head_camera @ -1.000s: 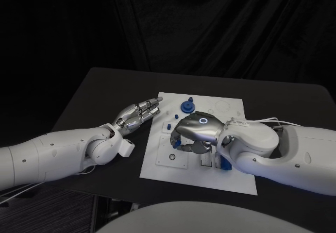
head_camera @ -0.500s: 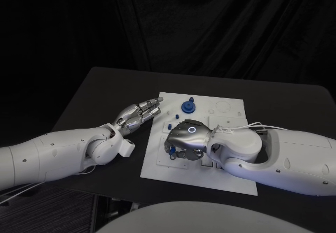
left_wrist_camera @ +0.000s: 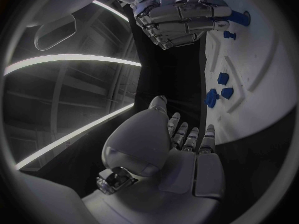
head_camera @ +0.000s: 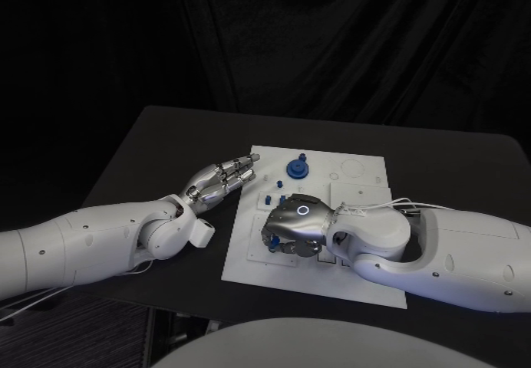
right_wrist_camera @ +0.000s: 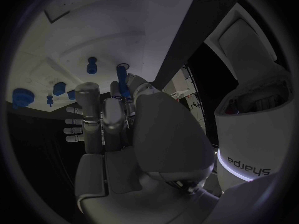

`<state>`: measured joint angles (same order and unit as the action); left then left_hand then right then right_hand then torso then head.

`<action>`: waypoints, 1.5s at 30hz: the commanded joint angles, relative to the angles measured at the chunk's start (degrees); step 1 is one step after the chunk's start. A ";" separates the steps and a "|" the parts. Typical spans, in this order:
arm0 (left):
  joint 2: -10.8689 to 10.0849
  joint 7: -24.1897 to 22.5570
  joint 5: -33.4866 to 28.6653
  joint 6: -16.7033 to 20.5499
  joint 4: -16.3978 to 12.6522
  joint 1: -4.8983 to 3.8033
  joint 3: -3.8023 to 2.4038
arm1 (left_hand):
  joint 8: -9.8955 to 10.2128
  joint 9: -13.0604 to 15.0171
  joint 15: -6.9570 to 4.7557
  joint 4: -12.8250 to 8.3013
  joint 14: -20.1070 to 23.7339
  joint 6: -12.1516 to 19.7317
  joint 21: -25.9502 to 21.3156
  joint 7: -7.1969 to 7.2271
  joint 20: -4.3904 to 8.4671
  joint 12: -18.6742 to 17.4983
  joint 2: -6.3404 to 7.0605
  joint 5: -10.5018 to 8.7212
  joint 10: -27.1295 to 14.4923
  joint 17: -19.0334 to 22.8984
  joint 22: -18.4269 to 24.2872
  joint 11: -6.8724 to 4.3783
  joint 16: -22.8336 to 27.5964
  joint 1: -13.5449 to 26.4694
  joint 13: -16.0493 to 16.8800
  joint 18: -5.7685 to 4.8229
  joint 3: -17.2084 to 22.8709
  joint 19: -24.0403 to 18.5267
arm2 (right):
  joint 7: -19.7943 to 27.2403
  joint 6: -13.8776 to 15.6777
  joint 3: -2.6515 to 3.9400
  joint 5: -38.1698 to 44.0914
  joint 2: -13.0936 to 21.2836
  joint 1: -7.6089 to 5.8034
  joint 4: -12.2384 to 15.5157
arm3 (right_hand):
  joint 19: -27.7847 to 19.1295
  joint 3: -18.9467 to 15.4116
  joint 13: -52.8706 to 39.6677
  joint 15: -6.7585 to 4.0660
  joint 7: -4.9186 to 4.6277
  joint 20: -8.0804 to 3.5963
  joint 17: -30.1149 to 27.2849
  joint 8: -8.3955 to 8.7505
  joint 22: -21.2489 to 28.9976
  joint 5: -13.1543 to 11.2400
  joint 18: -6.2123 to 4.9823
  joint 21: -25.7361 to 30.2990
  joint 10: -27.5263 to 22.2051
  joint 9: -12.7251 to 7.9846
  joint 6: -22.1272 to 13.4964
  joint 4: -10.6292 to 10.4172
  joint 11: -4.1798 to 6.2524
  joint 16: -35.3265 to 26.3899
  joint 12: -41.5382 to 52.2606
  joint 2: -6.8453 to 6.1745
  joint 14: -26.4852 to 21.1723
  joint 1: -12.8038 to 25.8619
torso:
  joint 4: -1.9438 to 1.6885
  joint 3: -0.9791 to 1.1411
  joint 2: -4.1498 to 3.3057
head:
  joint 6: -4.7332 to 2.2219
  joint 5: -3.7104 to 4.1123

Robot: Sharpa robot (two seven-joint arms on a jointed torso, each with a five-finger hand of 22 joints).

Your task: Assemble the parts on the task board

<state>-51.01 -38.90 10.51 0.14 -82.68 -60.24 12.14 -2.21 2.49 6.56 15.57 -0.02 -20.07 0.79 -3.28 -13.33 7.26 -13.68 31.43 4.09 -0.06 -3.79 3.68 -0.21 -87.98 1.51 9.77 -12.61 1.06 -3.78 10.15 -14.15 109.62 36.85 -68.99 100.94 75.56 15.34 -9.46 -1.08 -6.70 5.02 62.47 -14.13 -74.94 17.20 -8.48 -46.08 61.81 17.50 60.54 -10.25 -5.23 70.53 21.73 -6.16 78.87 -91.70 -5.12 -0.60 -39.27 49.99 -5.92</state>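
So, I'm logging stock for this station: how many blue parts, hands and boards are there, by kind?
Blue parts lying free on the task board: 5
Blue part at the right hand's fingertips, apparently pinched: 1
Silver hands, counting the left hand: 2
White task board: 1
Total: 9

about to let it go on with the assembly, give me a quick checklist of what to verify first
1. Right robot hand over the task board: ok, low over the board's near-left part.
2. Part held in right robot hand: ok, a blue peg sits pinched at its fingertips.
3. Peg lined up with a hole: cannot tell, the hand hides the spot.
4. Left robot hand out of the way: ok, fingers straight, holding nothing, at the board's left edge.
5. Round blue part at the far side: ok, untouched.
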 commanded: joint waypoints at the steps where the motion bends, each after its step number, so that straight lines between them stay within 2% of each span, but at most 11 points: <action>1: 0.15 -4.29 -0.25 -0.80 -0.04 0.07 -0.05 | -0.25 0.07 0.39 0.07 0.02 0.01 0.13 -0.53 -0.38 0.12 0.12 0.19 0.06 0.06 0.04 -0.15 0.21 -0.40 0.03 0.57 0.15 0.16 | 0.18 -0.67 0.03 0.89 -0.06 0.24 -0.09 | -0.28 -0.05 -0.15 0.05 -0.11 -0.04 -0.05 0.20 -5.41 -0.31 1.14 -0.03 2.71 0.08 -0.14 0.31 2.27 -0.25 0.10 -0.02 -0.39 -0.36 | 0.07 0.08 0.01 | 0.01 0.11; 8: 0.33 -4.16 -0.25 -0.99 0.09 0.07 -0.05 | -0.28 0.09 0.44 0.05 0.02 -0.15 0.14 -0.66 -0.39 0.12 0.12 0.20 0.05 0.06 0.03 -0.17 0.21 -0.43 0.02 0.57 0.18 0.16 | 0.04 -0.96 0.03 0.90 -0.25 0.52 -0.42 | -0.31 -0.14 -0.22 0.03 -0.07 -0.04 -0.18 0.26 -5.41 -0.56 1.14 -0.09 3.02 0.20 -0.10 0.26 2.32 -0.39 0.01 -0.07 -0.44 -0.12 | -0.09 0.13 -0.05 | 0.01 0.54; 16: 0.40 -4.06 -0.25 -1.13 0.18 0.08 -0.05 | -0.34 0.14 0.57 0.01 0.02 -0.48 0.14 -0.89 -0.44 0.11 0.09 0.22 0.00 0.06 0.03 -0.22 0.21 -0.50 0.02 0.56 0.24 0.17 | -0.23 -1.52 0.03 0.89 -0.44 1.10 -1.11 | -0.40 -0.24 -0.30 0.00 -0.03 -0.05 -0.29 0.47 -5.38 -1.11 1.13 -0.02 3.27 0.31 -0.24 0.16 2.36 -0.52 -0.21 -0.11 -0.50 0.19 | 0.06 0.00 0.03 | 0.01 0.28; 35: 0.56 -3.86 -0.25 -1.35 0.40 0.09 -0.05 | -0.41 0.19 0.71 -0.03 0.02 -0.86 0.14 -1.07 -0.49 0.11 0.08 0.22 -0.03 0.06 0.02 -0.24 0.21 -0.55 0.02 0.56 0.28 0.18 | -0.88 -3.57 0.03 -0.40 -0.25 1.73 -1.08 | -0.63 -0.29 -0.36 0.00 0.02 -0.03 -0.83 0.69 -5.26 -1.96 1.06 0.42 3.47 0.47 -0.33 0.07 2.39 -1.00 -0.55 -0.10 -0.76 0.47 | 0.03 0.04 0.08 | 0.01 0.24; 45: 0.70 -3.61 -0.25 -1.73 0.62 0.12 -0.05 | -0.47 0.24 0.85 -0.13 0.02 -1.21 0.15 -1.25 -0.57 0.02 0.14 0.25 -0.11 0.06 0.01 -0.25 0.21 -0.64 0.00 0.54 0.31 0.20 | -1.14 -3.34 0.03 -1.41 -0.17 1.81 -0.88 | -0.76 -0.28 -0.37 0.01 0.03 -0.03 -0.85 0.72 -5.19 -2.05 1.01 0.74 3.46 0.50 -0.34 0.08 2.38 -1.05 -0.64 -0.09 -0.80 0.47 | 0.05 0.08 0.08 | 0.01 0.36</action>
<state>-50.44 -38.90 10.51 -0.73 -81.97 -60.21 12.14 -2.44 2.64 6.97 15.57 -0.02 -21.20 0.80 -4.41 -13.53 7.26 -13.66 31.43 4.09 -0.09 -3.79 3.68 -0.21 -87.99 1.50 9.76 -12.61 1.26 -3.92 9.02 -13.89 108.75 36.61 -67.49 100.08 75.20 15.32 -9.73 -1.07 -6.60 5.08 61.63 -13.52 -74.91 15.26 -8.49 -45.69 62.96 17.94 60.24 -10.26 -4.82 69.68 21.07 -6.20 78.45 -91.66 -5.10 -0.55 -39.19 49.99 -5.47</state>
